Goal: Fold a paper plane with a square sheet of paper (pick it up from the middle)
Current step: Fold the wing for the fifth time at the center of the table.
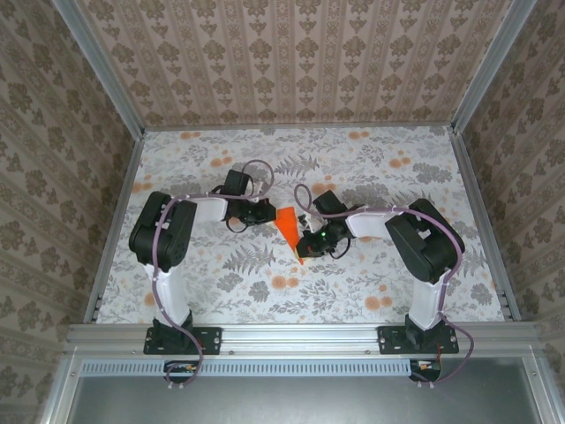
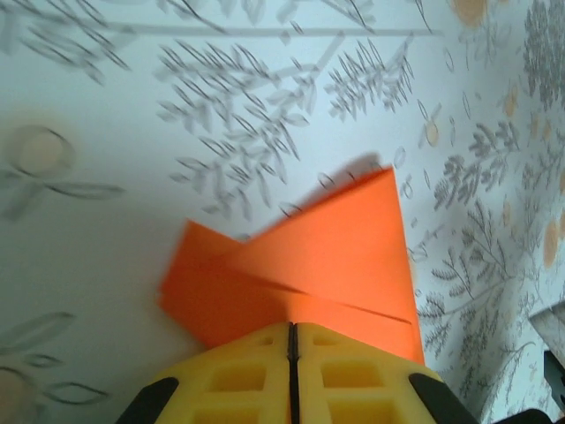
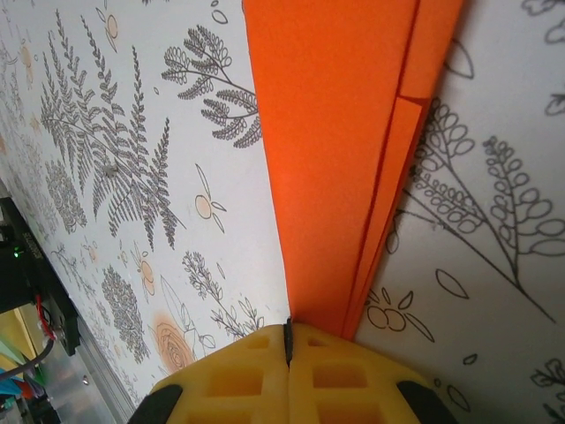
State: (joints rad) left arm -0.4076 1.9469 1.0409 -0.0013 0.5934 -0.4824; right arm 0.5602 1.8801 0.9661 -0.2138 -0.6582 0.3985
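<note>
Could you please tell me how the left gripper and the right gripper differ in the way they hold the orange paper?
The left gripper is shut on top of the orange paper at its wide end; the right gripper grips nearer the pointed tip. The left gripper reaches in from the left, the right gripper from the right. Both are shut on the paper.

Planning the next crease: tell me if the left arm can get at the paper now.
Probably yes: the left gripper looks shut on the paper at its wide end, nothing between them; the right gripper pinches the narrow end.
</note>
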